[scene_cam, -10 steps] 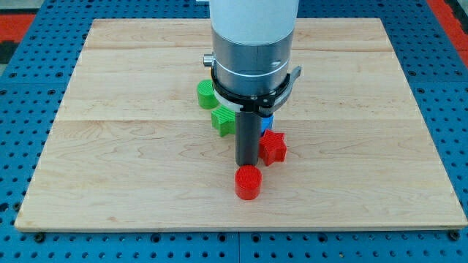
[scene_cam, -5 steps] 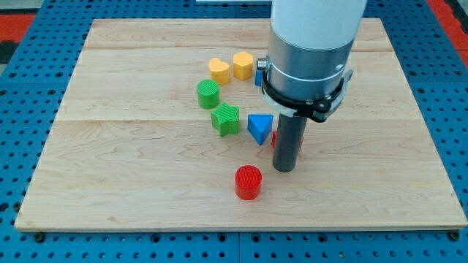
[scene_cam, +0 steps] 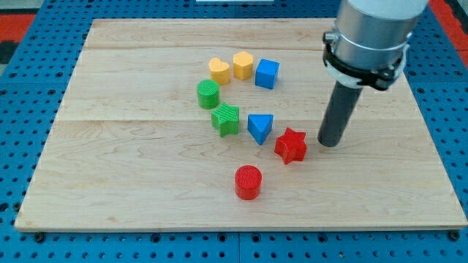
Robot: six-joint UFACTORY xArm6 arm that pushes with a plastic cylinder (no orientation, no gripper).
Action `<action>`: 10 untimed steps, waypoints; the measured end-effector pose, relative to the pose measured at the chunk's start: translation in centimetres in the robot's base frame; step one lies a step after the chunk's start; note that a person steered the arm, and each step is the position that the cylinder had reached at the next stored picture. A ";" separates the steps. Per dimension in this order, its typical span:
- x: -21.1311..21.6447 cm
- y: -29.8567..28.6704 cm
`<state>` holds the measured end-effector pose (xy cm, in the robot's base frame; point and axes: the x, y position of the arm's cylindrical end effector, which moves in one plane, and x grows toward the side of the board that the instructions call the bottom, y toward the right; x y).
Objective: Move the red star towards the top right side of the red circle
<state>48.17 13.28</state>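
Observation:
The red star point(scene_cam: 291, 145) lies on the wooden board, up and to the right of the red circle point(scene_cam: 248, 182), with a gap between them. My tip point(scene_cam: 330, 143) stands on the board just right of the red star, a small gap apart from it. The rod runs up to the arm's grey body at the view's top right.
A blue triangle point(scene_cam: 259, 128) sits just left of the red star. A green star-like block point(scene_cam: 226, 119), a green cylinder point(scene_cam: 208, 94), a yellow heart, a yellow hexagon and a blue cube point(scene_cam: 267, 74) form an arc above. The board's right edge point(scene_cam: 431, 139) is near.
My tip has moved from left of the red star across to its right side. The red star has shifted slightly right. The arm no longer hides the upper blocks.

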 end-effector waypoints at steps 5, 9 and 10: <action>1.4 -0.6; -0.5 -0.8; -0.5 -1.3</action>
